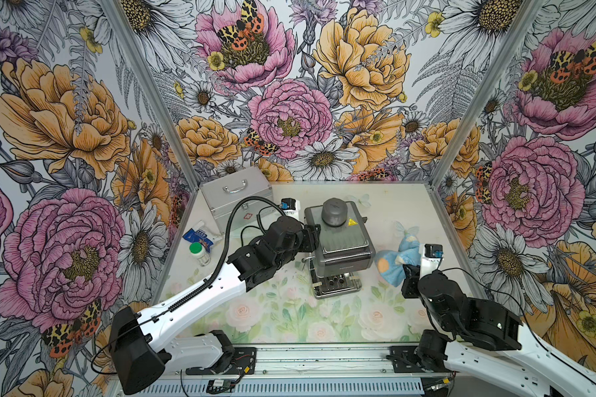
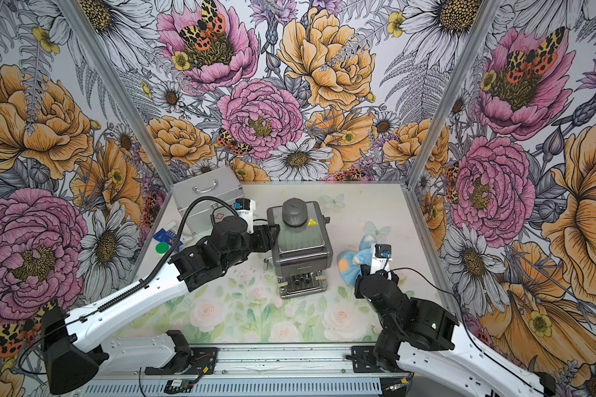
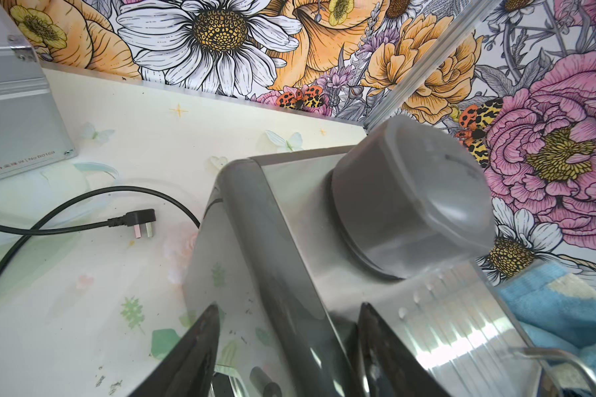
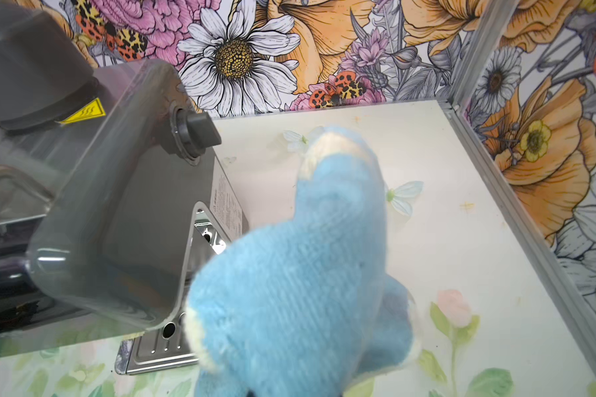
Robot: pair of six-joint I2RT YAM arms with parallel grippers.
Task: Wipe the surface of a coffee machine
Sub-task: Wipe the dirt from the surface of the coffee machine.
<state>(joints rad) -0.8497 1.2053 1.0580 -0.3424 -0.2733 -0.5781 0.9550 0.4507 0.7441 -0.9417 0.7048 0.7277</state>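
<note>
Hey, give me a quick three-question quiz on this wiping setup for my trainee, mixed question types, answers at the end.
1. Multiple choice: the right gripper is shut on what? A) green-lidded jar B) fluffy blue-and-cream cloth C) black power plug
2. True or false: that cloth lies on top of the boxy dark-grey and brushed-steel coffee machine.
3. Short answer: what yellow thing sits beside the machine's grey domed knob?
Key: 1 B; 2 false, it is beside the machine; 3 triangular warning sticker.
</note>
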